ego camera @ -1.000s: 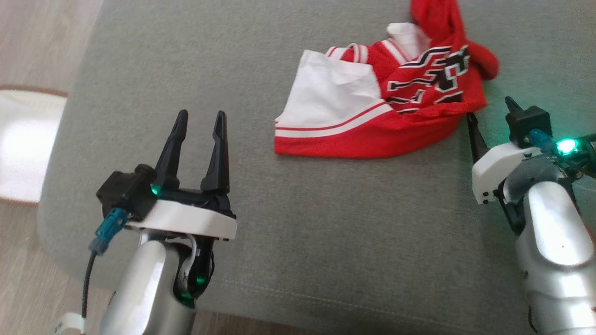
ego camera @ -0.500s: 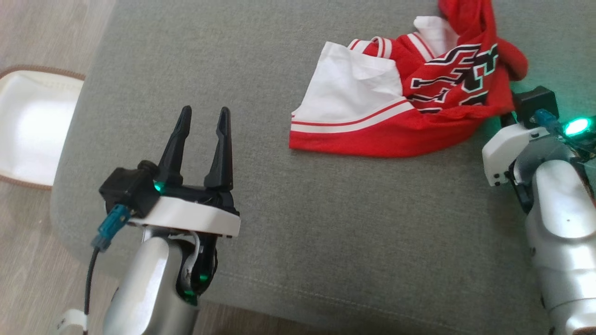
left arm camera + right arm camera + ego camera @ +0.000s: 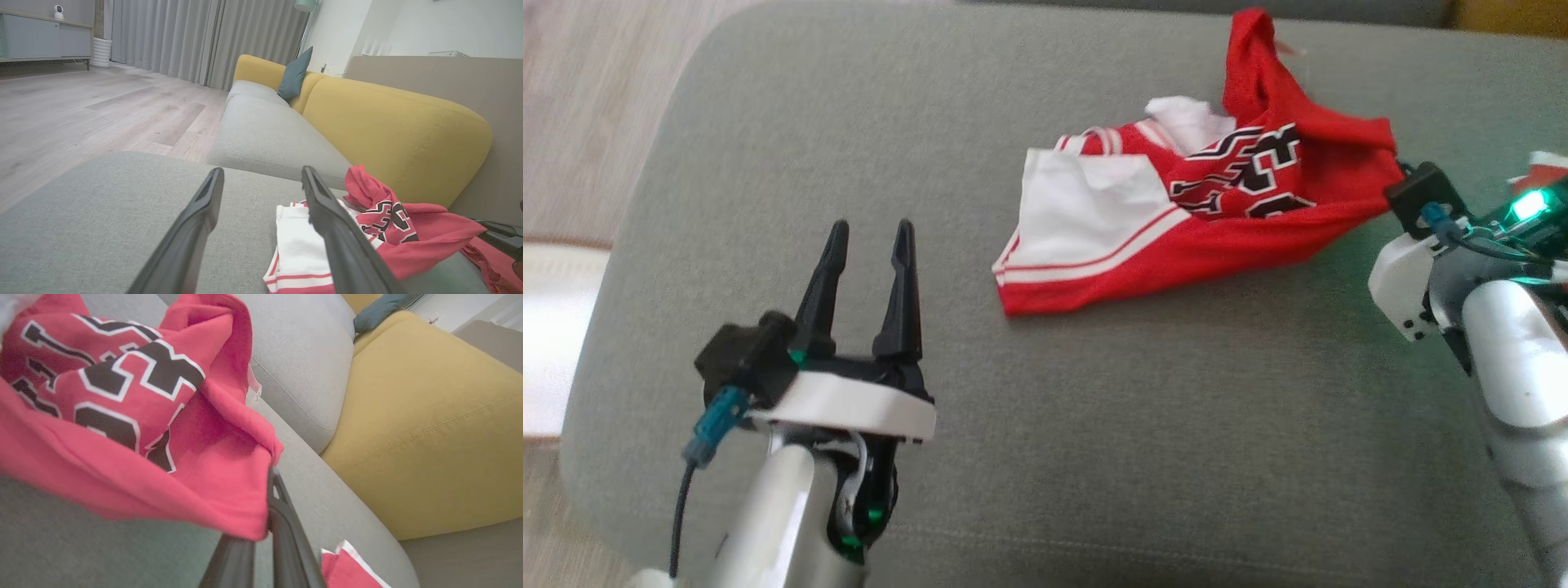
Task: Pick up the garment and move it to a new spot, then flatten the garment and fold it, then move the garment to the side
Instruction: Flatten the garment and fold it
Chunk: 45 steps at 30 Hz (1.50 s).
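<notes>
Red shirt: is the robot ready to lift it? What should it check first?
1. Right tool shut on the red edge of the shirt: ok.
2. Grip deep enough to hold: cannot tell, cloth hides one finger.
3. Left tool open and apart from the shirt: ok.
4. Shirt off the grey cushion: not ok, most of it lies there.
5. Shirt flat: not ok, it is crumpled.

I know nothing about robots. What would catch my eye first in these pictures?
A crumpled red and white jersey with black lettering lies on the grey sofa seat, toward the far right. The right end effector is shut on its red edge, while the left end effector stands open at the near left. A mustard-yellow backrest rises behind.
</notes>
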Motion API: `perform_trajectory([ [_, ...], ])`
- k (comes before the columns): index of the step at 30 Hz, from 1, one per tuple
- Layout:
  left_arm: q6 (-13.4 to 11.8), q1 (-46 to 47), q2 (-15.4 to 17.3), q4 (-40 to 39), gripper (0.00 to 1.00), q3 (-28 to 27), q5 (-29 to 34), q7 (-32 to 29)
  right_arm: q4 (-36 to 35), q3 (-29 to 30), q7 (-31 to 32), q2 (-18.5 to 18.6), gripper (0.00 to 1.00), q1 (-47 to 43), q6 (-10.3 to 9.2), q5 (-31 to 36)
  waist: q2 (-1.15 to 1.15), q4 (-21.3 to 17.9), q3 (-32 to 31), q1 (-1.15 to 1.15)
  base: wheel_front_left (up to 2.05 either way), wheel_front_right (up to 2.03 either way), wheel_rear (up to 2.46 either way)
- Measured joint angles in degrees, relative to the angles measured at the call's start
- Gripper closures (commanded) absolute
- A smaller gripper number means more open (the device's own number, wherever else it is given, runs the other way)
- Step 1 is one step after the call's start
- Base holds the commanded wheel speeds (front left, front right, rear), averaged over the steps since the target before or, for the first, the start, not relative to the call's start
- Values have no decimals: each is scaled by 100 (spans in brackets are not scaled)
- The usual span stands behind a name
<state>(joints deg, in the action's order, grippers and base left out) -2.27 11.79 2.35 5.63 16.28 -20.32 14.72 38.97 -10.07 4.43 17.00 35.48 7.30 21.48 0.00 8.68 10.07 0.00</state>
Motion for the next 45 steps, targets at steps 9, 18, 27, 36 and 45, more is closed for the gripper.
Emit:
perform_trajectory([
  [9, -131, -292, 4, -25, 0, 1, -60, 0, -810, -1638, 1614, 1368, 100, -358, 0, -1152, 0, -415, -514, 0, 0, 0, 0],
  [18, -177, -543, 8, -77, 0, 7, -62, 0, -2792, -2880, 3076, 2603, 100, -1111, 0, -2819, 0, -708, -759, 0, 0, 0, 0],
  [27, -175, -545, 9, -105, 0, 9, -51, 0, -3338, -2730, 3249, 2757, 0, -1800, 0, -3417, 0, -813, -782, 0, 0, 0, 0],
  [36, -125, -548, 9, -104, 0, -13, 14, 0, -3793, -636, 3189, 1992, 0, -2481, 0, -3002, 0, -938, -771, 0, 0, 0, 0],
  [45, 97, -353, 13, 64, 0, 208, 132, 0, -4392, 1120, 1562, -608, 0, -3076, 0, -2350, 0, -1072, -492, 0, 0, 0, 0],
])
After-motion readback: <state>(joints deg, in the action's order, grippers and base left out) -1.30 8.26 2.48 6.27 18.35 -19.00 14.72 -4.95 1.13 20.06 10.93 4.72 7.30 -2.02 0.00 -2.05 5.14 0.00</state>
